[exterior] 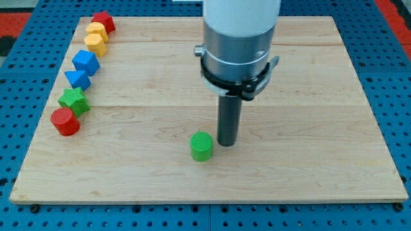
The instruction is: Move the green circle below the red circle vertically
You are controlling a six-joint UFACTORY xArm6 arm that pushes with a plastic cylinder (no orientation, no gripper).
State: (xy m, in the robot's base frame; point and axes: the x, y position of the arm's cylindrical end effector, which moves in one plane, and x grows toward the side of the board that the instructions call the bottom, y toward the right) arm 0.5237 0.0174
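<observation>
Item one, nearest the left edge of our wooden board (308,96): a red circle (65,121), a short cylinder, lowest in a slanting row of blocks that climbs toward the top left corner. Item two: a green star-shaped block (74,101), just above the red circle and touching or nearly touching it. Item three: a blue block with a triangular outline (78,79). Item four: a blue block of angular, faceted outline (85,62), its exact shape hard to make out. Items five and six: two yellow blocks, the lower one (96,44) and the upper one (97,31), close together, shapes uncertain. Item seven: a red block (103,22) at the top left corner, its shape not clear either. Item eight, well apart from that row, toward the bottom edge and a little left of the board's middle: the green circle (201,145), an upright cylinder standing alone. Item nine: our arm's pale housing with a metal collar (239,58), from which the dark rod descends. Our tip (227,144) rests on the board just beside the green circle, on its right; we cannot tell whether the two touch. The rod is a single solid piece, clamped on nothing. Item ten: blue pegboard (392,77) surrounding the board.
</observation>
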